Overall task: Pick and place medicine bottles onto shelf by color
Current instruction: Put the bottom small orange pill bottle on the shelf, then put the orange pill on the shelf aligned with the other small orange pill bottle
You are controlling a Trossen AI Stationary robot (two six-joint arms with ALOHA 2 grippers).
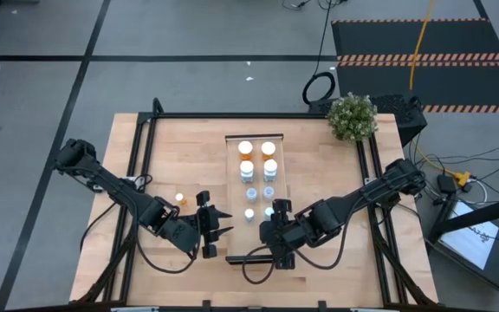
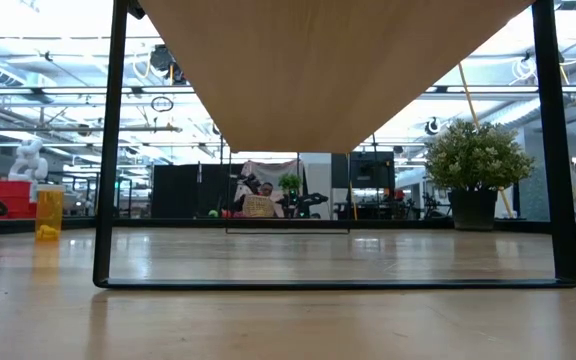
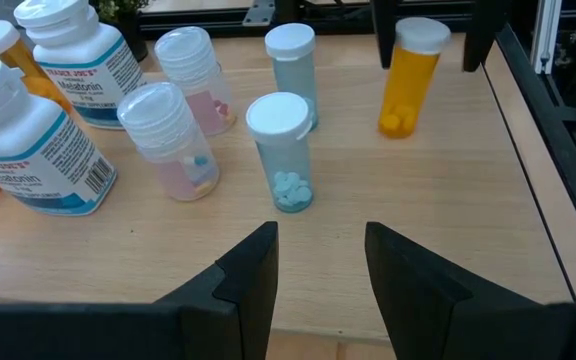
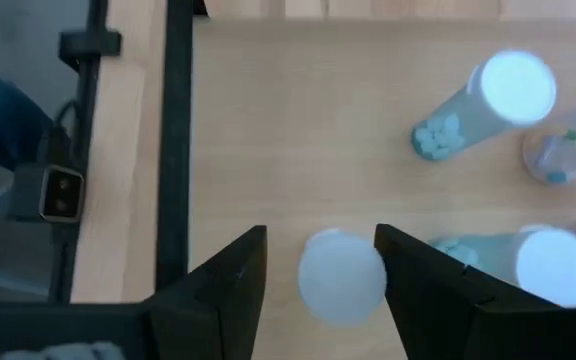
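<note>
The shelf point(image 1: 236, 186) is a raised light-wood tray in the middle of the table. Several medicine bottles stand on it: orange ones point(image 1: 245, 149) at the far end, white ones point(image 3: 28, 140), clear ones point(image 3: 168, 140) and blue-grey ones point(image 3: 281, 150). One orange bottle point(image 1: 180, 198) stands on the table to the shelf's left. My left gripper point(image 3: 320, 235) is open at the shelf's near left corner point(image 1: 223, 224), with nothing between its fingers. My right gripper point(image 4: 320, 240) is open over the shelf's near end point(image 1: 275, 211). Its fingers stand either side of a white-capped bottle point(image 4: 343, 277). My right gripper comes from above, slanting down, with the bottle's white cap point(image 4: 313, 285) between its fingers. A gap shows between the cap and one finger point(image 4: 238, 275). Whether the other finger point(image 4: 418, 275) touches the cap, I cannot tell. The bottle stands upright on the shelf.
A potted plant point(image 1: 352, 115) stands at the table's far right corner. A black frame point(image 2: 108, 150) carries the shelf above the table. Black rails point(image 1: 141, 156) run along the table's left and right sides. Bare tabletop lies to the shelf's left and right.
</note>
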